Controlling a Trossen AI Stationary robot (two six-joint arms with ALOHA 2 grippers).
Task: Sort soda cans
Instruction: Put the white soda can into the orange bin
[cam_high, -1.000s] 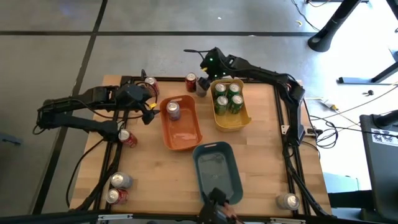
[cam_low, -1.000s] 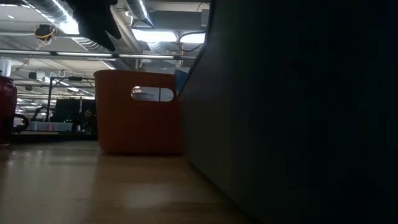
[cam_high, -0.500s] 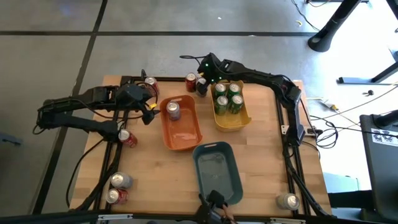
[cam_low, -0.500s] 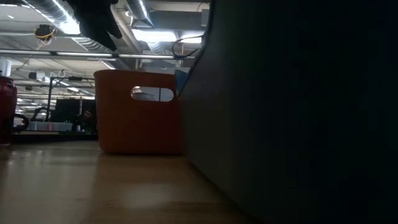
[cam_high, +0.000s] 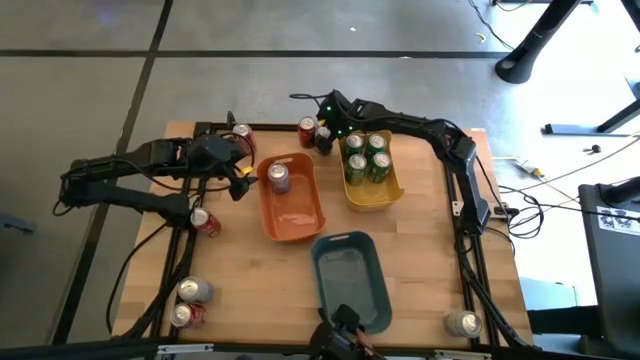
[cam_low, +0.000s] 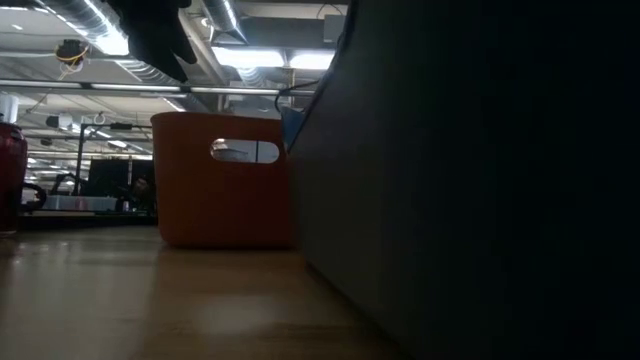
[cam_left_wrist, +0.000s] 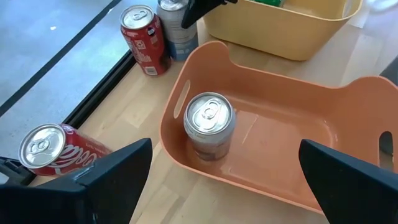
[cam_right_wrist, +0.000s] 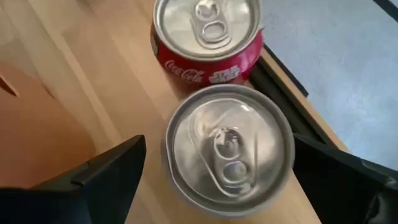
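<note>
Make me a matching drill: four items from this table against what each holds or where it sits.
Items:
1. orange bin
2. yellow bin
3. blue-grey bin
4. right pincer

States:
A. holds four green cans
B. holds no cans
C. holds one silver-grey can
D. open above a silver-grey can at the table's far edge

Pairs: 1-C, 2-A, 3-B, 4-D

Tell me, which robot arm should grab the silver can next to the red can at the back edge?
The right one, probably. The open right gripper hangs straight over the silver-grey metal can; the left gripper waits beside the orange plastic bin.
</note>
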